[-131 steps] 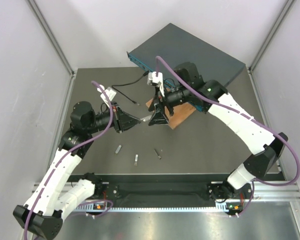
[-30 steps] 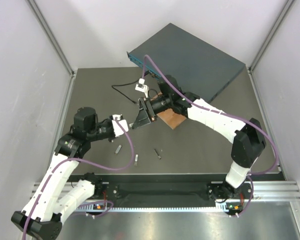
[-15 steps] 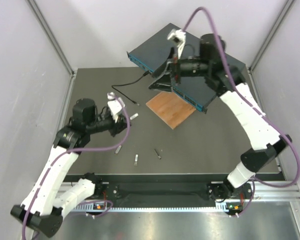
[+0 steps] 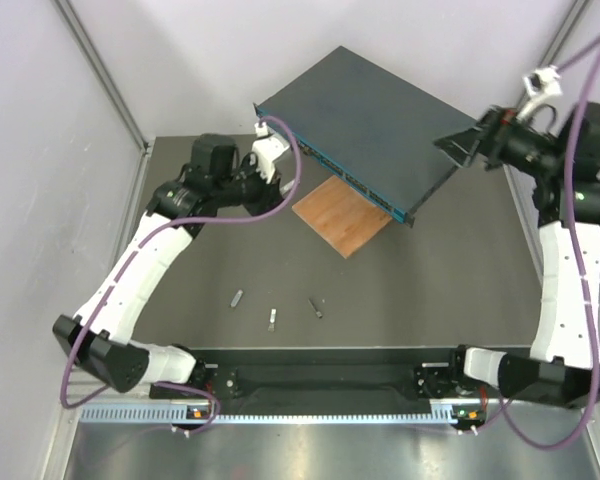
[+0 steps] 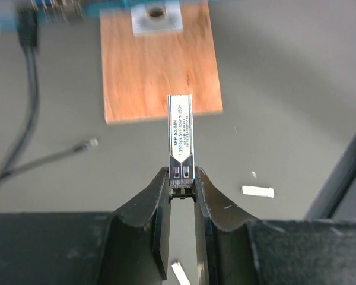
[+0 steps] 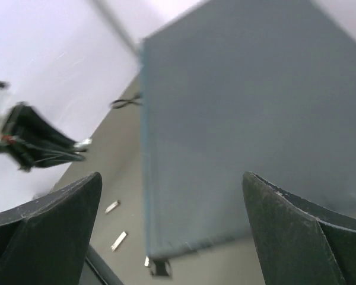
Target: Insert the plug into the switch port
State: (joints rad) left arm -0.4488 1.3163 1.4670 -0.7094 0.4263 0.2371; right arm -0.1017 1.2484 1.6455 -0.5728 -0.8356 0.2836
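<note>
The left fingers [image 5: 156,208] pinch the near end of the plug [image 5: 181,133], a thin silver bar held over the counter [image 5: 285,89]. Its long axis runs straight out from the fingers, and its free end points toward the wooden board [image 5: 157,65] and the teal face of the switch [image 4: 380,120] behind it. The right fingers [image 6: 53,219] are spread wide and hold nothing, above the switch top.

Robotics lab test cell, not a home or shop. Dark matte table [image 4: 430,290] is boxed in by plain white panels [image 4: 40,150] on metal posts [image 4: 100,75], prob. alu extrusion, though the view's coarse. Two white robot arms [image 4: 140,265] are bolted to a metal rail [image 4: 380,400] at the near edge, w/ purple cabling [image 4: 297,160]. A network switch [image 4: 380,110] sits on the bench as test hardware.
</note>
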